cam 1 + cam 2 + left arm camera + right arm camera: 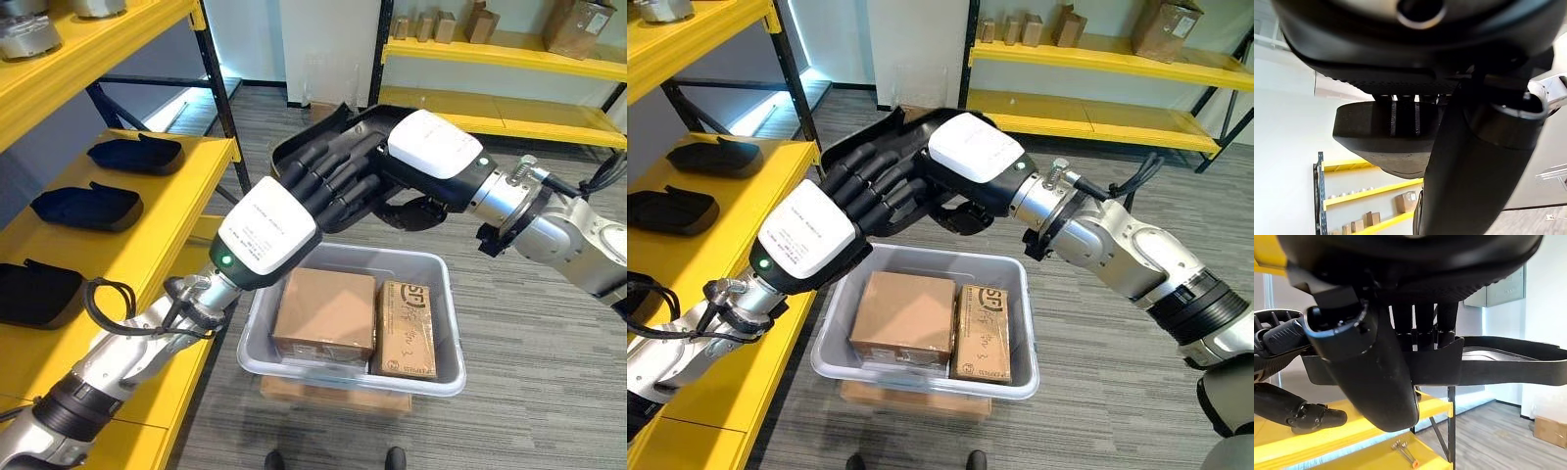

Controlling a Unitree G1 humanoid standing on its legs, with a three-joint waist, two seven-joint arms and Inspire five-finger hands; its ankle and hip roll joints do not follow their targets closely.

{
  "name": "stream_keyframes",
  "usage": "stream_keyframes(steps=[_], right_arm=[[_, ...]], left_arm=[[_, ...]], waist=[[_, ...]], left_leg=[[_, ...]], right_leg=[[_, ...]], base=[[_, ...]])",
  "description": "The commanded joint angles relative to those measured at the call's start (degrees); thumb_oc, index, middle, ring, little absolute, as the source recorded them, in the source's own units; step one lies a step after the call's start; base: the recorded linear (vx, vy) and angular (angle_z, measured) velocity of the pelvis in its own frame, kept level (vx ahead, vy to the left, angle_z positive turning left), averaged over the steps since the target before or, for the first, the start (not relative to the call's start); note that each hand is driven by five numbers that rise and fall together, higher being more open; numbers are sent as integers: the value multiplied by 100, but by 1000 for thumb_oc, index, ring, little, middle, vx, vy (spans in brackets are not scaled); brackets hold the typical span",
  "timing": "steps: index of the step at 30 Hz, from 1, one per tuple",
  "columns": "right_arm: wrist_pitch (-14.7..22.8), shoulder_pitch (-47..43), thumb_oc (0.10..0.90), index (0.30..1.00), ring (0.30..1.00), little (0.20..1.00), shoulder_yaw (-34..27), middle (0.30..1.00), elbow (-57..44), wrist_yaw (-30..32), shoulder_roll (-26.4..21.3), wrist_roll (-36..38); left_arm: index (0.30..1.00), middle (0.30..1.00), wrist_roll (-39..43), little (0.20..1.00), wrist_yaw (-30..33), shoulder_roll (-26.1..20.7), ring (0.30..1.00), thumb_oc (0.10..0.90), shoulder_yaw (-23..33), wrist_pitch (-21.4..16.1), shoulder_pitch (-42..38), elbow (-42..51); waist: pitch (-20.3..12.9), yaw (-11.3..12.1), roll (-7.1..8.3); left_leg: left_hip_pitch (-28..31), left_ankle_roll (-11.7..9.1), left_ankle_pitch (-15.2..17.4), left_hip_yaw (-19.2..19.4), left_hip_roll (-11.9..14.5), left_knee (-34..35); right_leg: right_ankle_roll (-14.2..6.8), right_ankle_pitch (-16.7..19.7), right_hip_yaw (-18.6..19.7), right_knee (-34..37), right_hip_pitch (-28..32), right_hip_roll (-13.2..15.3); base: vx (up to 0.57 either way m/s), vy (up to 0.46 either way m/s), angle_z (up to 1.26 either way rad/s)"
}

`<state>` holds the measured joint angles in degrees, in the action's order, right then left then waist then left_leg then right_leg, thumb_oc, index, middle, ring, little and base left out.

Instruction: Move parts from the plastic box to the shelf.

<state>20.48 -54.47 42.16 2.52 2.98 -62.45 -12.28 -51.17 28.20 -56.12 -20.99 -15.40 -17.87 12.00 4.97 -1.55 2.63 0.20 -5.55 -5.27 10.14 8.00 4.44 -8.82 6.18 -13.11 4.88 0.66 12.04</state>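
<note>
A black moulded part (pixel 306 132) is held up in the air above the grey plastic box (pixel 436 266), and both hands are on it. My left hand (pixel 266 233) reaches up from the lower left. Its fingers (pixel 333 178) lie along the part's face, and its thumb (pixel 1474 186) is on the other side of the part (pixel 1381 142). My right hand (pixel 434 145) comes in from the right, with its fingers behind the part's rim (pixel 1508 367) and its thumb (pixel 1376 377) in front. Two cardboard cartons (pixel 326 313) (pixel 407 328) lie in the box.
The yellow shelf (pixel 186 211) on the left carries three black parts (pixel 135 154) (pixel 86 206) (pixel 34 289), with bare board beside them. A dark upright post (pixel 227 108) stands at its corner. More yellow shelves with cartons (pixel 578 24) line the back wall. The box rests on a cardboard carton.
</note>
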Motion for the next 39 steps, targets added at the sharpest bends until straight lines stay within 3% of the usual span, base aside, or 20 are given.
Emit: stream_keyframes(steps=[1,9,10,11,39], right_arm=[[149,-1090,400,300,300,300,-289,300,-136,501,357,597],[134,-988,400,300,300,300,-381,300,-135,378,422,732],[139,-995,400,300,300,300,-388,300,-134,366,451,756],[136,-992,400,300,300,300,-392,300,-123,362,462,766],[78,-1016,400,300,300,300,-491,300,-69,301,715,795]], left_arm=[[1000,1000,-60,1000,55,-313,1000,900,-50,239,-370,-444],[1000,1000,-90,1000,-46,-274,1000,900,-229,301,-448,-977],[520,520,-88,520,-88,-242,520,557,-311,308,-475,-1106],[300,300,-100,300,-88,-242,300,400,-334,314,-504,-1136],[300,300,-9,300,-84,104,300,400,-288,382,-565,-1192]], waist=[[-637,-38,313],[-632,-67,303],[-632,-81,301],[-634,-80,301],[-662,-108,309]], left_leg=[[436,-182,537,-72,365,56],[436,-178,539,-88,356,56],[430,-180,542,-84,356,56],[428,-177,544,-87,355,56],[433,-159,562,-121,357,56]], right_leg=[[-361,-327,155,-62,271,169],[-349,-333,154,-64,280,158],[-350,-334,151,-60,281,160],[-349,-334,153,-58,282,159],[-320,-376,164,-61,296,143]], base=[[6,7,-4],[0,0,0],[0,0,0],[0,0,0],[0,0,0]])
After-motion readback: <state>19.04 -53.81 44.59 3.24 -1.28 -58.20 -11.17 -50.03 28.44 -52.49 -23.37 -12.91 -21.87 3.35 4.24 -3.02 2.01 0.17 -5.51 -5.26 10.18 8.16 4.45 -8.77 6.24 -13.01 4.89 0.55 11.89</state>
